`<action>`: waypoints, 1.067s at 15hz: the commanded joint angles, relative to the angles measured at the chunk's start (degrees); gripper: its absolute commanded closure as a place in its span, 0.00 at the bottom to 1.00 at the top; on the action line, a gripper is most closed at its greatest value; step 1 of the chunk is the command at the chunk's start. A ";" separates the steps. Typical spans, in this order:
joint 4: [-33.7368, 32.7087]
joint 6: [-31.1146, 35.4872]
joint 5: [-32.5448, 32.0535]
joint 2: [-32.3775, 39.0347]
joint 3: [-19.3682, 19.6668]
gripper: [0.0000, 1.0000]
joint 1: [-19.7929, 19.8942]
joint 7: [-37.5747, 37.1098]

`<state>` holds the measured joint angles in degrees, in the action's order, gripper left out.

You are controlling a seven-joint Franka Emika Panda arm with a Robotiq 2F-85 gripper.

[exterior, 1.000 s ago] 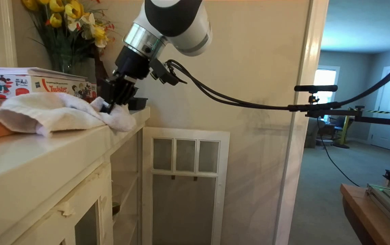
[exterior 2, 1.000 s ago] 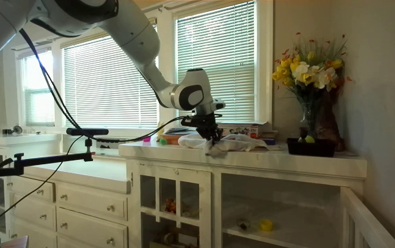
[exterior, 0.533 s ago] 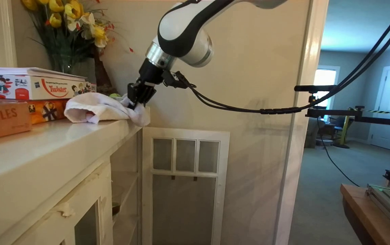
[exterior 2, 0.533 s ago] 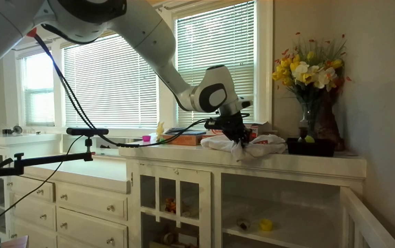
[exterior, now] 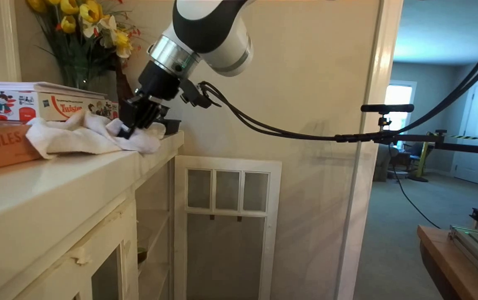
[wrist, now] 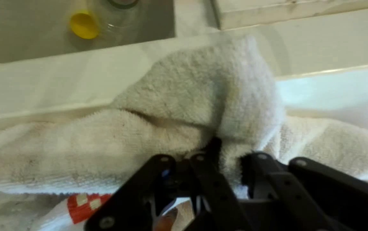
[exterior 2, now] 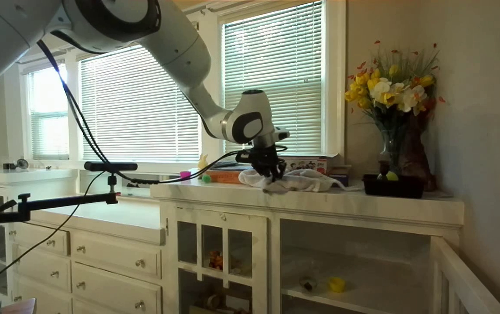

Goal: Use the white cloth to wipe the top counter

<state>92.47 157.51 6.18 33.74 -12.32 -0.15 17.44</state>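
Wrist view shows the gripper (wrist: 230,157) pinching a bunched fold of the white cloth (wrist: 177,93). In an exterior view the arm (exterior 2: 180,48) reaches in from the upper left, slopes down and bends at the wrist (exterior 2: 256,109), with the gripper pointing down toward the top counter (exterior 2: 341,206). In an exterior view the wrist leans diagonally, the gripper at its lower end; the cloth lies crumpled on the counter, reaching its front edge.

The wrist view's sides crop the cloth (wrist: 184,106).
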 commanded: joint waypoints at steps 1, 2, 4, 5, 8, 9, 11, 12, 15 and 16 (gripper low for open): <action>5.84 -1.38 -0.01 -2.19 -5.60 0.97 -0.33 5.20; 6.57 -1.57 -0.17 -2.44 -6.38 0.97 -0.60 5.82; 6.32 -1.71 -0.47 -2.35 -6.15 0.97 -1.12 5.27; 5.96 -1.73 -0.58 -2.37 -5.47 0.97 -1.20 4.56; 3.54 -1.21 -0.09 -1.74 -2.56 0.97 0.27 2.26; 2.69 -0.98 0.10 -1.78 -1.26 0.97 1.19 1.51; 1.45 -0.97 0.73 -1.84 1.10 0.97 2.94 -0.15; 0.91 -0.91 0.67 -1.73 2.35 0.97 3.64 -0.97; -0.43 -1.10 0.34 -1.23 4.96 0.97 4.96 -3.12; -0.42 -1.05 -0.05 -1.15 5.24 0.97 4.79 -3.22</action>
<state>93.47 157.36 6.44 31.97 -8.03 4.96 16.83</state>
